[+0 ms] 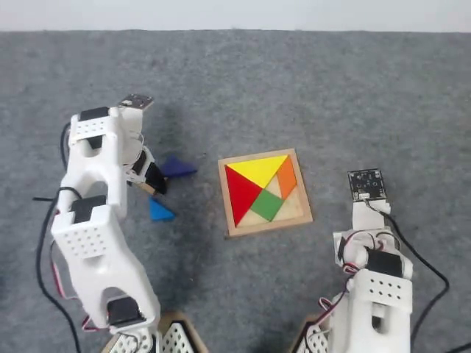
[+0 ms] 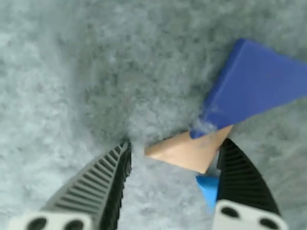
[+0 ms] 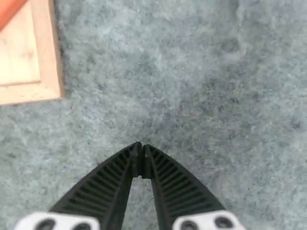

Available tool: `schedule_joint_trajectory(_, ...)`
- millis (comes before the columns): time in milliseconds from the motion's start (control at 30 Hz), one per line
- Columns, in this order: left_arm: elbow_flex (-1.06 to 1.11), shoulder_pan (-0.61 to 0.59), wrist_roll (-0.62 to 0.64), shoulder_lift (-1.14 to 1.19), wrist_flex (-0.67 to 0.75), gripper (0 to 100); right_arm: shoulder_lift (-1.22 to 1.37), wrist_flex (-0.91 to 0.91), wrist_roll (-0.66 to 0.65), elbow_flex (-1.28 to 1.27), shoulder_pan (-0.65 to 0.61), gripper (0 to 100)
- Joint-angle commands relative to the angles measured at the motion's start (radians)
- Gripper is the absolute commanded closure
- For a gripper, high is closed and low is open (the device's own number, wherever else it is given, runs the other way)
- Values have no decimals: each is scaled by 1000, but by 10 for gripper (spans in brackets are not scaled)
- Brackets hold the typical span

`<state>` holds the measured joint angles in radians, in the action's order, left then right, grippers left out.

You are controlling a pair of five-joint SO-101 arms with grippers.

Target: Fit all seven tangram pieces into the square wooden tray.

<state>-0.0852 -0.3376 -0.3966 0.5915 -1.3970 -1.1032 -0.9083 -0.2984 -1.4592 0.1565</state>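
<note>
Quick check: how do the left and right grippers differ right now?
The left gripper is open, the right gripper shut. The left gripper has a tan piece between its fingers, beside the dark blue piece; the right gripper hangs over bare carpet near a corner of the tray. Both point down at the carpet.

One tray (image 1: 266,227); four placed pieces (image 1: 241,195); three loose pieces (image 1: 176,168).

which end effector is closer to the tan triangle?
Left. The left end effector straddles the tan triangle; the right end effector sits shut to the right of the tray.
</note>
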Motion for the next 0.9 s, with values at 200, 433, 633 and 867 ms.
schedule_joint_trajectory(200,-58,-2,-465,-112,37,750,-12,24,-5,9,8,988)
schedule_joint_trajectory(433,-56,8,-736,-199,-25,699,-13,56,-11,-11,8,988)
schedule_joint_trajectory(633,-56,12,-872,-147,-29,703,-13,56,-11,-11,8,988)
schedule_joint_trajectory(867,-56,44,-881,-80,-28,708,-13,56,-9,-11,8,988)
